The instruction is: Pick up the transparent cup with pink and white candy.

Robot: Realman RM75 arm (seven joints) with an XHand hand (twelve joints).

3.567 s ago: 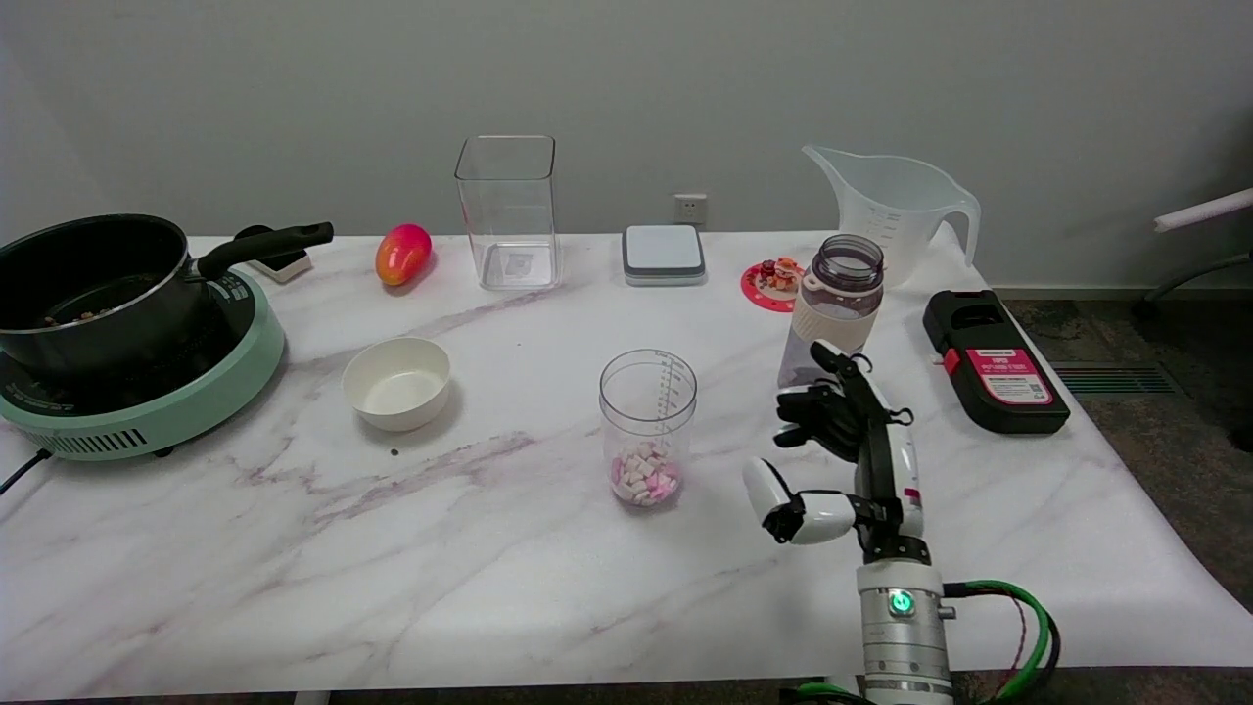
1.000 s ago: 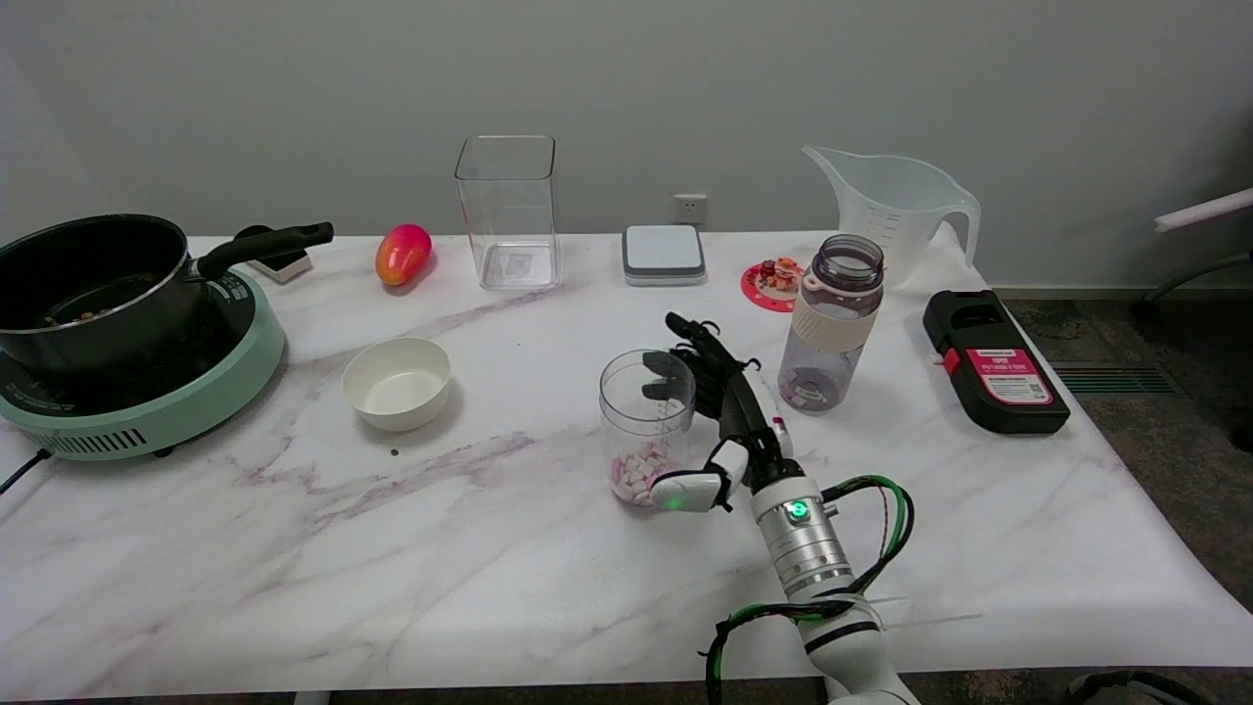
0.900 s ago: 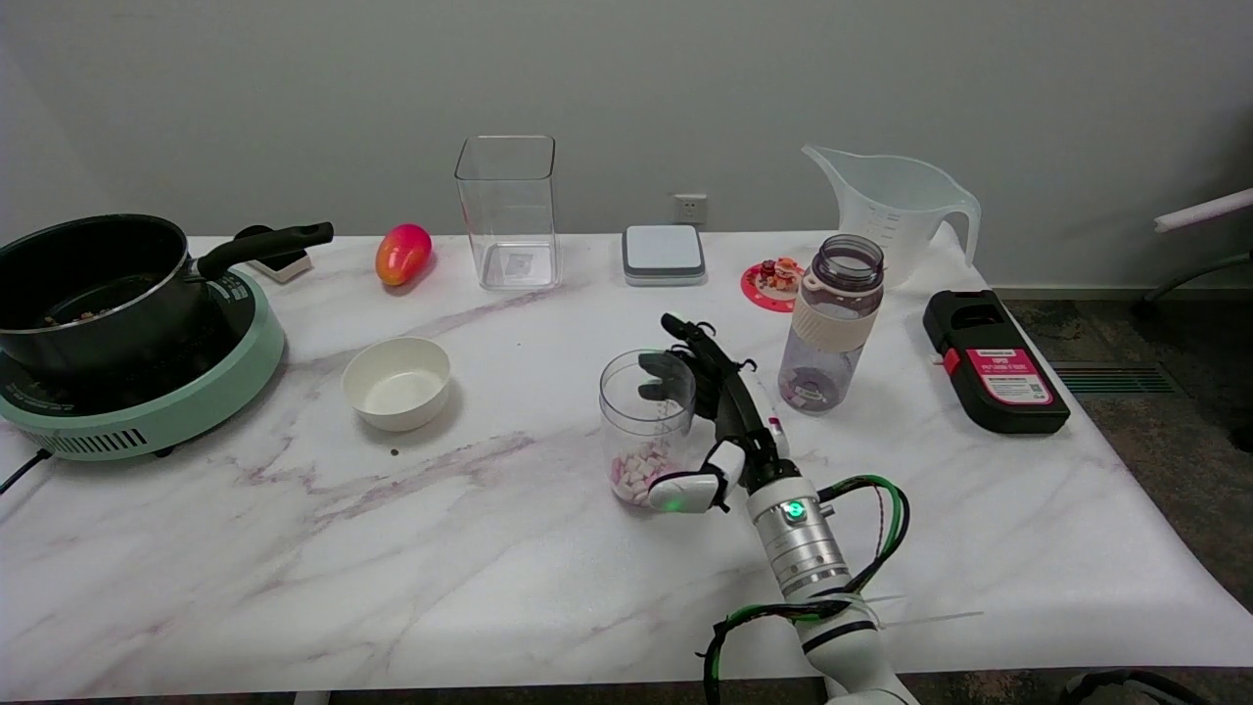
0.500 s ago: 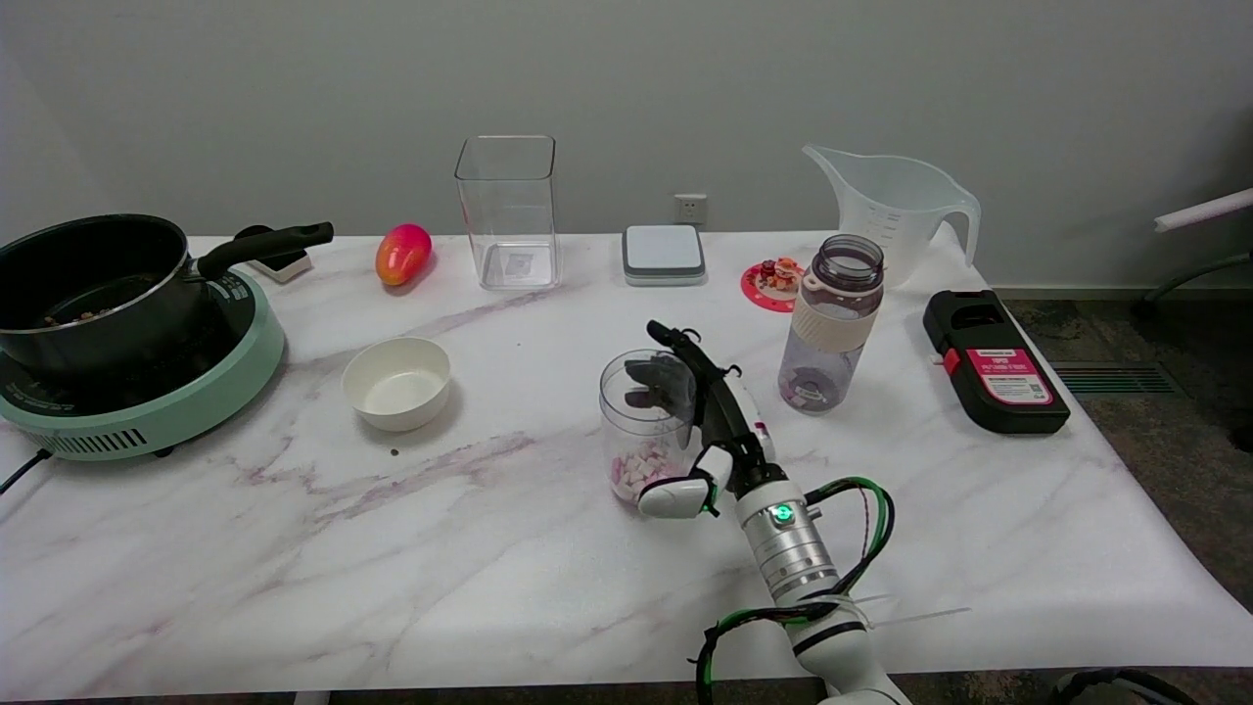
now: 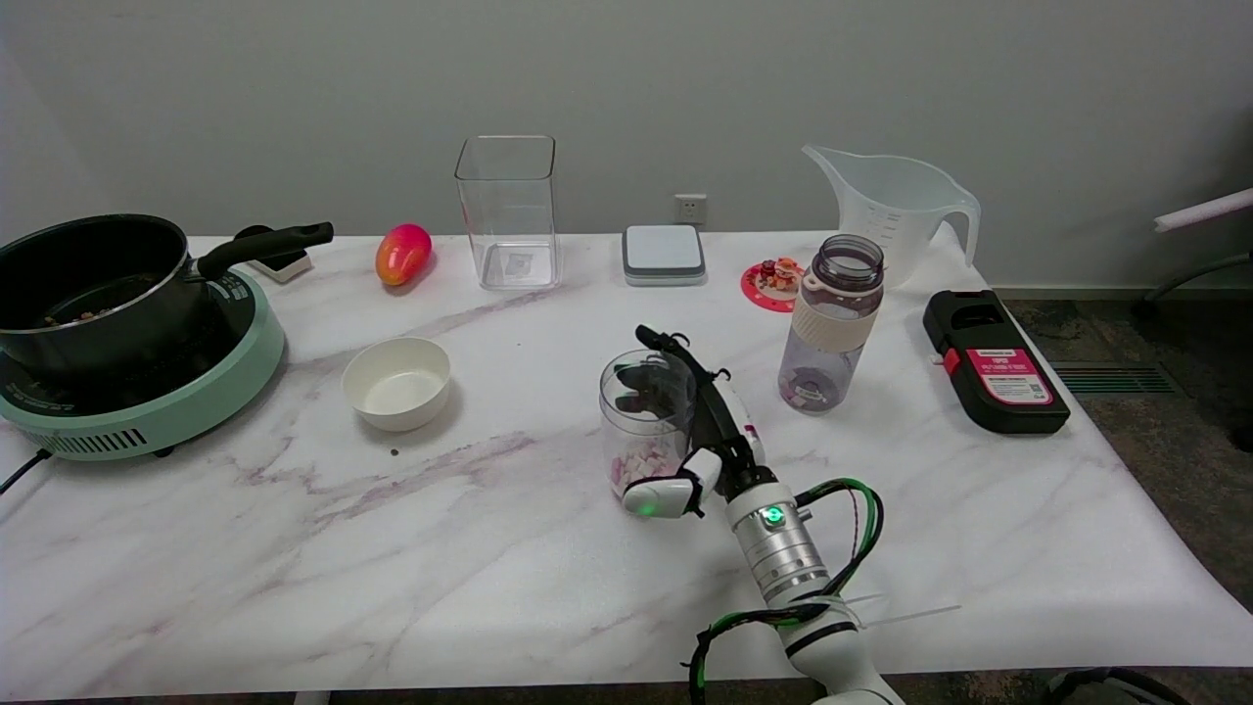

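— Robot's right hand (image 5: 697,431), is it holding something?

— Its fingers (image 5: 654,376) curl around the far side of the clear cup (image 5: 644,428), and its white thumb (image 5: 662,495) sits at the near side by the bottom. It looks like it is around the cup. I cannot tell if it is gripping tight or not.

— Where is the cup?

— Near the middle of the marble table (image 5: 489,548), standing up straight. It is round, see-through plastic with little marks on the side.

— What is inside it?

— Small pink and white candy (image 5: 638,464), lumpy bits, piled at the bottom.

— How does the arm look?

— A shiny silver wrist (image 5: 778,548) with a green light comes in from the near right and tilts up to the left. Green and black wires (image 5: 842,519) loop beside it.

— What is close by?

— A smoky bottle (image 5: 830,323) with a cream band stands to the right, apart from the hand. A smooth white bowl (image 5: 396,382) is to the left.

— And far away?

— A tall square clear box (image 5: 509,211), a pink and orange mango (image 5: 402,254), a flat white and grey square thing (image 5: 664,254), and a big cloudy measuring jug (image 5: 896,211). A black pot (image 5: 93,289) sits on a round green cooker (image 5: 147,401) at the left. A black box with a pink label (image 5: 994,362) lies at the right.
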